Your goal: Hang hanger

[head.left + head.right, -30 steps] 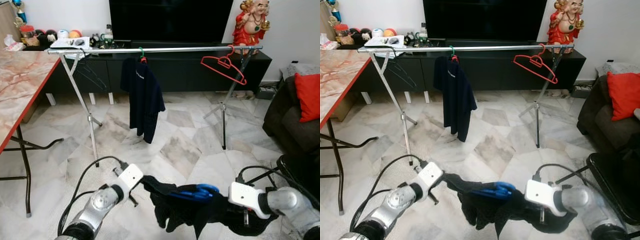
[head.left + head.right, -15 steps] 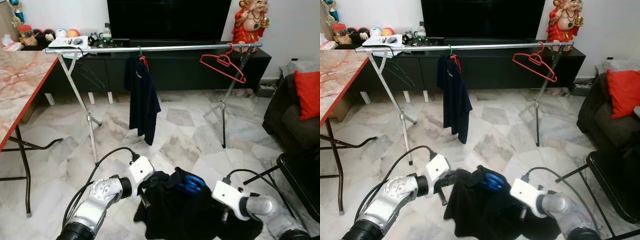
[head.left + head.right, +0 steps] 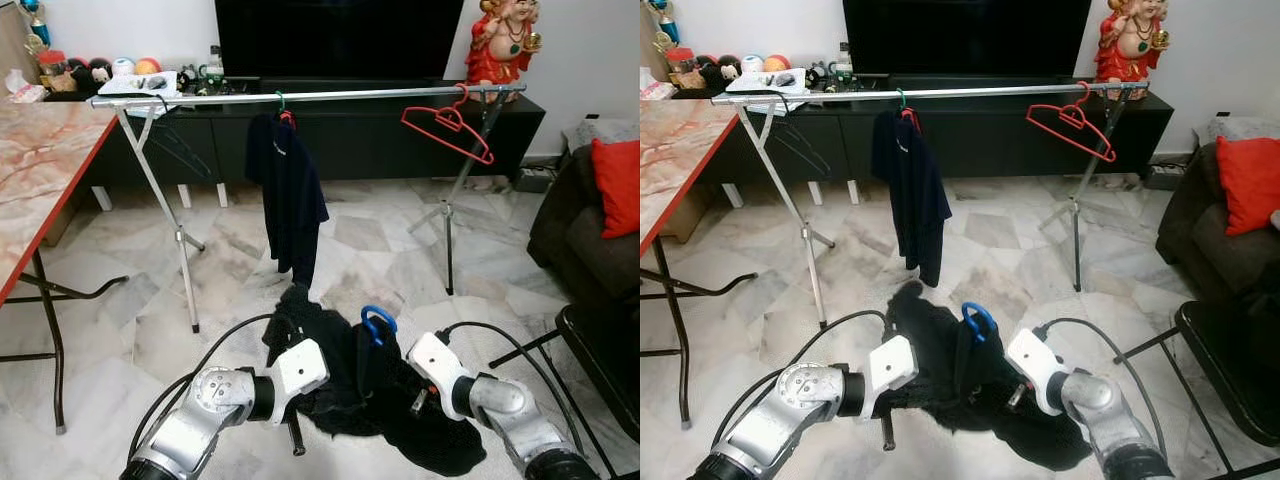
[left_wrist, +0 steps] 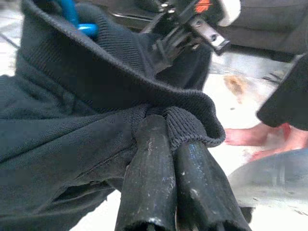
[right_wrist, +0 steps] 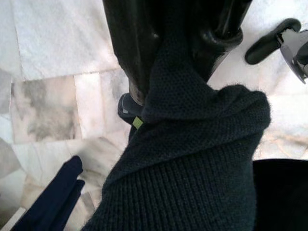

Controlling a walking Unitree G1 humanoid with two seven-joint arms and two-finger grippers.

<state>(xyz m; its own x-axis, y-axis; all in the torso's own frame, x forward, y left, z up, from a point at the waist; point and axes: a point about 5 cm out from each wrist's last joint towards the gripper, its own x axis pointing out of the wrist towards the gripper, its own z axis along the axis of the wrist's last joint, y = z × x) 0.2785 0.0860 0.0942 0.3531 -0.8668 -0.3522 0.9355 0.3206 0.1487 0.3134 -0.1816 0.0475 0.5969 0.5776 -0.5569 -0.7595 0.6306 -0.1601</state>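
Observation:
A dark knit sweater (image 3: 345, 375) on a blue hanger hangs between my two grippers, low over the marble floor. The hanger's blue hook (image 3: 377, 322) stands up out of the collar. My left gripper (image 3: 315, 378) is shut on the sweater's ribbed edge (image 4: 187, 120), both fingers (image 4: 149, 168) pressed together. My right gripper (image 3: 415, 385) is shut on knit fabric (image 5: 192, 120) on the other side. Ahead stands the silver clothes rail (image 3: 340, 97), well above and beyond the hook.
On the rail hang a navy shirt (image 3: 292, 190) near the middle and a bare red hanger (image 3: 447, 125) at the right. A marble-topped table (image 3: 40, 160) is at the left, a dark sofa with a red cushion (image 3: 618, 190) at the right, a TV cabinet (image 3: 380, 140) behind.
Both grippers have moved forward with the sweater, the left one also up. The garment has bunched between them and the blue hook, which lay flat, now stands upright.

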